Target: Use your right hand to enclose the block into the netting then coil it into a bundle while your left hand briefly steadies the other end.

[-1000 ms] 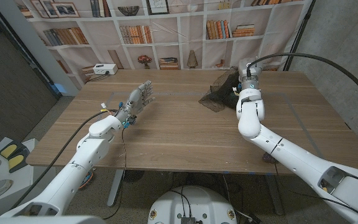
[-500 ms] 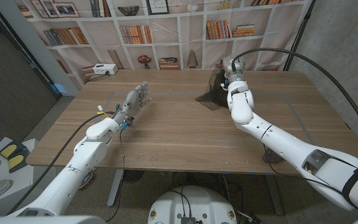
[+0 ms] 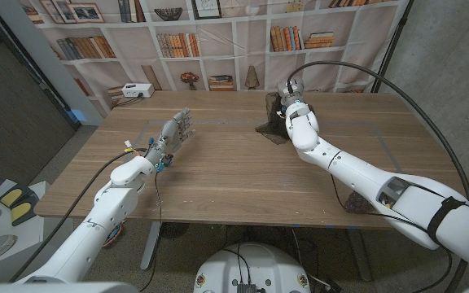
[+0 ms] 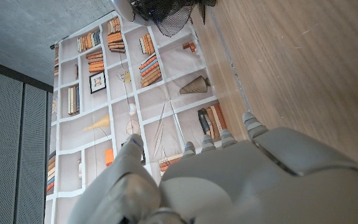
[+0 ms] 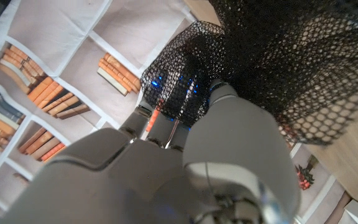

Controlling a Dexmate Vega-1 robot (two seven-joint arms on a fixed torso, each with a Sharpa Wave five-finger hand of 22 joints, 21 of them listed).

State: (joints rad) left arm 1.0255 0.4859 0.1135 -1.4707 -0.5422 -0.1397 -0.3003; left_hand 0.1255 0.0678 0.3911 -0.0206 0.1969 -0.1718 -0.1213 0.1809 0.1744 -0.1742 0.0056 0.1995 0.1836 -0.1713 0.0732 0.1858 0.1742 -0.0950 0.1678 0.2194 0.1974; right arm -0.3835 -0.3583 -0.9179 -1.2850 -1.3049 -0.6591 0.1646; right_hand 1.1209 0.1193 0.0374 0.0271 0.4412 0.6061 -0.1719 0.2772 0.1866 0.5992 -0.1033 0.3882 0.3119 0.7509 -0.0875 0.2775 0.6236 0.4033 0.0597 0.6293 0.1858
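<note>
Upper centre-right of the head view, the right hand [image 3: 284, 104] has its fingers closed in the black netting [image 3: 270, 122], raising one end off the table [image 3: 234, 175]. The block cannot be made out, so it should probably gather gently, keeping mesh closed around it. At left-centre the left hand [image 3: 177, 130] stands spread, holding nothing, well apart from the netting.

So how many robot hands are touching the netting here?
1. The right hand grips the black netting at the table's far side; the left hand is raised over the table's left part, apart from it, holding nothing.
</note>
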